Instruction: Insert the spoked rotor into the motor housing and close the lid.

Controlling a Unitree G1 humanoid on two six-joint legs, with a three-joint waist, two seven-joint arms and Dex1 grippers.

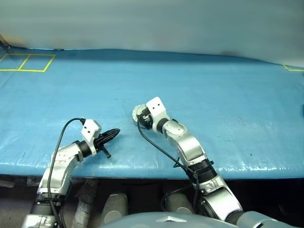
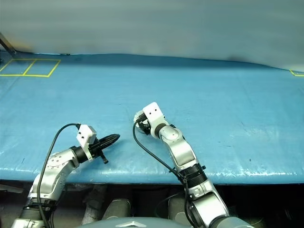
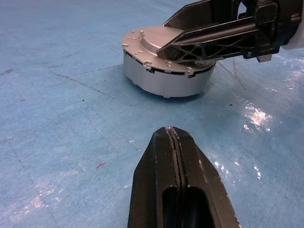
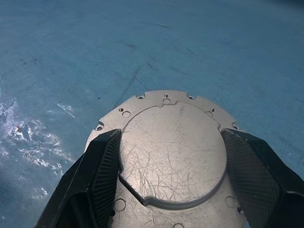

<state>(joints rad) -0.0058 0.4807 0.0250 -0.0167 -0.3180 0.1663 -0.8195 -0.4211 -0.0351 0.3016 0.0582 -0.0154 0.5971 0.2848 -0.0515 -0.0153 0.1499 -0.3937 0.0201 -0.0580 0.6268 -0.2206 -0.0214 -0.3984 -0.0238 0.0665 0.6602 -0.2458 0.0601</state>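
My left gripper [image 1: 114,132] hangs over the near edge of the blue table [image 1: 228,99], its two black fingers clenched together on nothing, the seam between them a thin line in my left wrist view. Yellow tape lines [image 1: 27,62] mark the far left corner of the mat, well apart from everything else. To the right of my left gripper sits the motor housing [image 3: 164,78], a short round silver cup with its lid [image 4: 171,152] lying flat on top. From the head views I catch just a sliver of it past my right wrist; my left wrist view shows its side wall and the dark seam under the lid. My right gripper [image 4: 171,190] straddles the lid's raised, scratched centre, fingers [image 4: 97,180] spread wide on either side. The lid's notched rim carries small holes. A black cable [image 1: 159,149] loops beside my right arm.
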